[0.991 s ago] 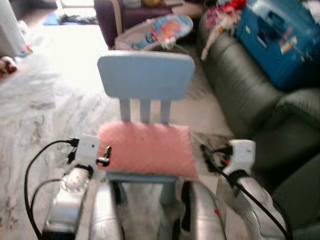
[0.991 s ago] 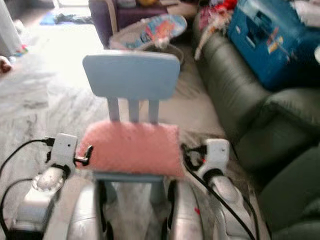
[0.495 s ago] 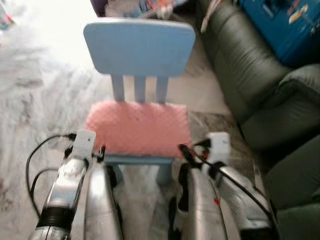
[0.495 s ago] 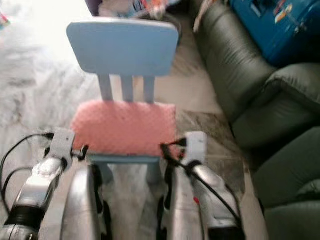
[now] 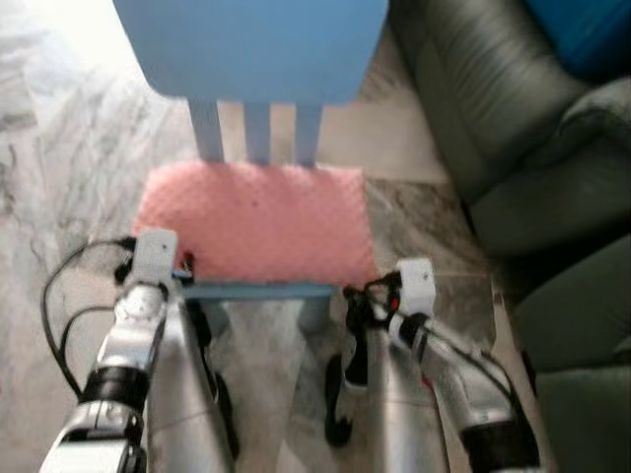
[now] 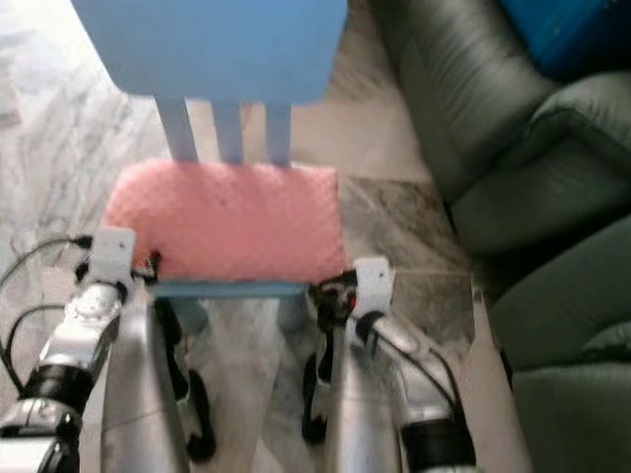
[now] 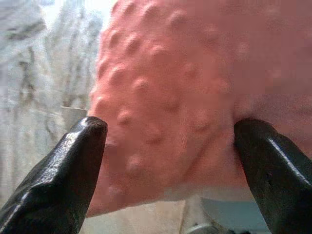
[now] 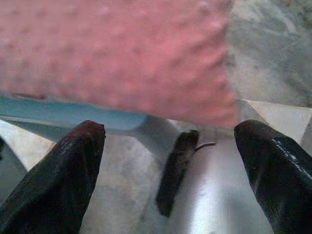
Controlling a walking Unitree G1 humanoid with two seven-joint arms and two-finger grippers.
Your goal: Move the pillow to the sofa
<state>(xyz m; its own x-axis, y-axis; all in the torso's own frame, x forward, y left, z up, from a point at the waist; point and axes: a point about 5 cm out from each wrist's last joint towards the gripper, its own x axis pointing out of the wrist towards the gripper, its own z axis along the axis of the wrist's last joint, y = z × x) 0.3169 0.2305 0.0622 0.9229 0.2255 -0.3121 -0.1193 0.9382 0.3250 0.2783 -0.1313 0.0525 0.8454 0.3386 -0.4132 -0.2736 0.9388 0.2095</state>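
- Dark green sofa (image 5: 513, 128): occupies the robot's right side, its seat and arm cushions beside the chair.
- Marble floor (image 5: 59, 187): pale, grey-veined, under chair and robot.
- Light blue child's chair (image 5: 251, 44): directly ahead, slatted back facing the camera.
- Pink bumpy pillow (image 5: 251, 222): lies flat on the chair seat, covering nearly all of it; not on the sofa.
- Left gripper (image 7: 170, 161): fingers spread wide on either side of the pillow's near left corner, gripping nothing.
- Right gripper (image 8: 168, 161): fingers wide apart, just below the pillow's near right corner and the seat edge, empty.
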